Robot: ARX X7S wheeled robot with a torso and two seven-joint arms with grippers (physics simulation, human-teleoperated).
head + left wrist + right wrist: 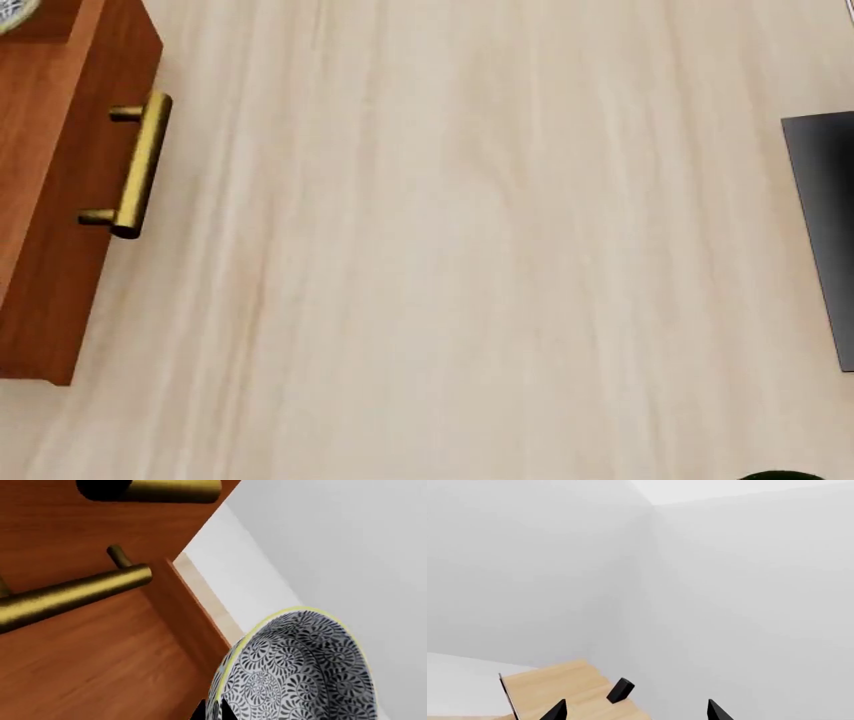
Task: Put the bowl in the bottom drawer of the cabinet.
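The bottom drawer (54, 190) is seen pulled out from the cabinet (60, 525) at the left of the head view, so the opening step can be judged done. In the left wrist view, the bowl (300, 670) is seen close before the camera, beside the drawer's side wall and not yet down in the box; a sliver of its rim shows at the top left corner of the head view, over the drawer. What is left, by this reading, is the lowering, the release and probably the closing. The left tool (213, 711) is mostly hidden; dark tips lie against the bowl's rim, so it appears to be clenched on the bowl, though the view is too cropped to be sure. The right tool (635, 711) is held spread and empty, facing a blank wall, well apart from the work.

Counted: one bowl; one open drawer; two brass handles (73, 597) in the left wrist view, one in the head view; two tools; one pale worktop (507, 250).
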